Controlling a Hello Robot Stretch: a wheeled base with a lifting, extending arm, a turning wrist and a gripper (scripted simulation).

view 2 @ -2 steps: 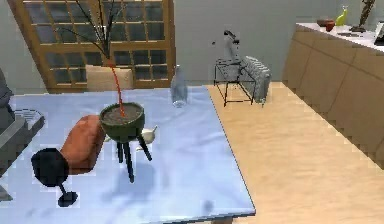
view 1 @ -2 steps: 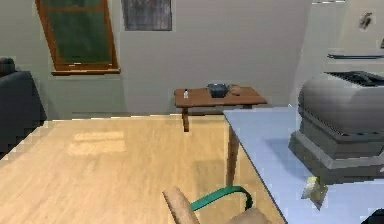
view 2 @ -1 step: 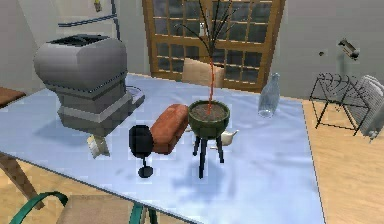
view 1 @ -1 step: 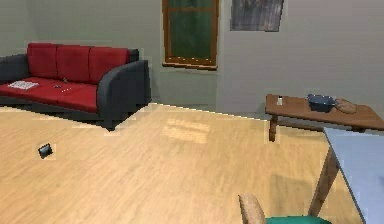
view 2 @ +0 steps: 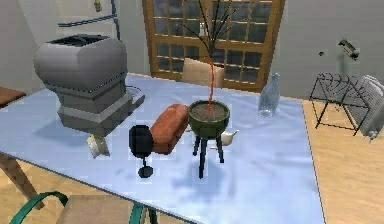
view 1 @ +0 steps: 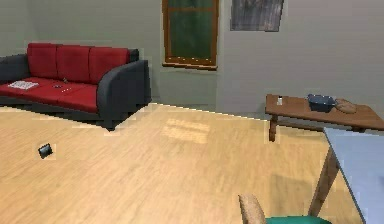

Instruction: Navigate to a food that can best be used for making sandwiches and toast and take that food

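toaster (view 2: 85, 78): big grey box on the pale blue table (view 2: 290, 170); my landmark. Risk: a reach that swings wide clips it.
chair (view 2: 95, 210): green frame, tan seat, at the table's near edge below the toaster. Risk: rolling the base closer bumps it and jolts the table.
black cup (view 2: 141, 142): right of the toaster, nearer the table edge, just beside the loaf's left end. Tall on a narrow foot, so I'd expect it to tip first if the reach drifts left.
bread (view 2: 170, 128): the task's food, a reddish-brown loaf lying on the table right of the toaster, between cup and pot. Risk: tight neighbours on both sides, so an off-centre grab shoves it into one.
pot (view 2: 210, 118): further right of the toaster; dark green, thin dark legs, bare twigs going up. Touching the loaf or just beside it, can't tell which. Looks top-heavy: a nudge could topple it, and the twigs could snag anything coming down.
glass bottle (view 2: 270, 95): well right of the toaster, farther back, apart from the loaf. Low risk.
arm: pose can't be told.
gripper: state can't be told either.
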